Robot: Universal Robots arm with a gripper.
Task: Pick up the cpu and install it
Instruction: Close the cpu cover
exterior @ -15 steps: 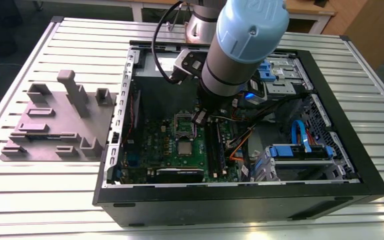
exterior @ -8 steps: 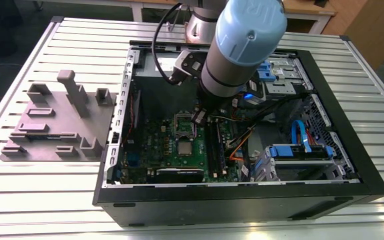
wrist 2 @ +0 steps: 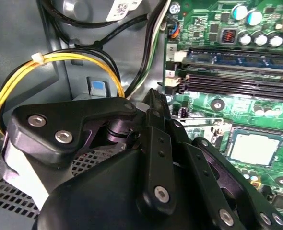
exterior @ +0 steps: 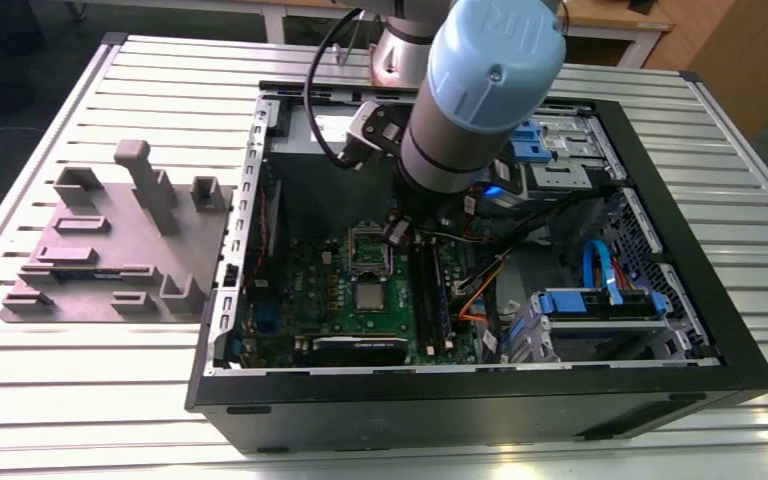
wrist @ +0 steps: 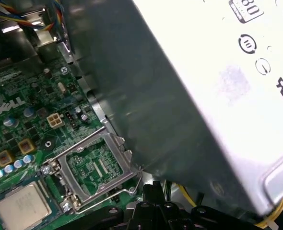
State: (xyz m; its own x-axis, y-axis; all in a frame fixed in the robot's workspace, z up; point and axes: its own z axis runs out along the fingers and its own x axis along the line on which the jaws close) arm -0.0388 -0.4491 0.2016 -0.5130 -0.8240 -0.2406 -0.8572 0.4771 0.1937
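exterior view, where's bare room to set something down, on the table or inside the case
Free: the slatted table in front of the grey fixture block, and the strip behind the block, at the exterior view's left. More bare slats run along the case's near wall. Crowded: inside the case, where the arm hangs over the motherboard and cables and drive bays pack the exterior view's right.

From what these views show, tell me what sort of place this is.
Probably a lab bench for robot assembly tests: an open computer case lies on a slatted metal table, beside a grey parts holder.
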